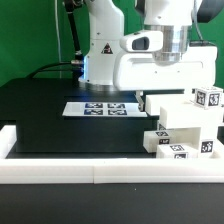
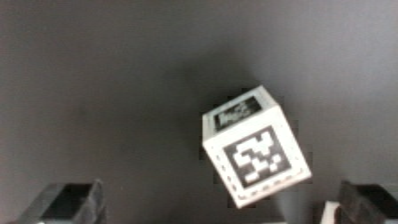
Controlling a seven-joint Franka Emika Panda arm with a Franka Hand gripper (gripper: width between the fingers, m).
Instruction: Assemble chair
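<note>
White plastic marked the target: a small tagged block [image 2: 254, 145] lay on the black table [image 2: 107, 80], tilted, off-centre between the fingers. The gripper [image 2: 210, 203] hung empty above it, jaws fully apart. A sound grasp probably required centring and squaring the jaws to the block before descending.

Bright even exterior light; dim, soft-focus, slightly blurred wrist view.

Exterior view faces the arm across the table [image 1: 40, 110]; wrist view looks down close
</note>
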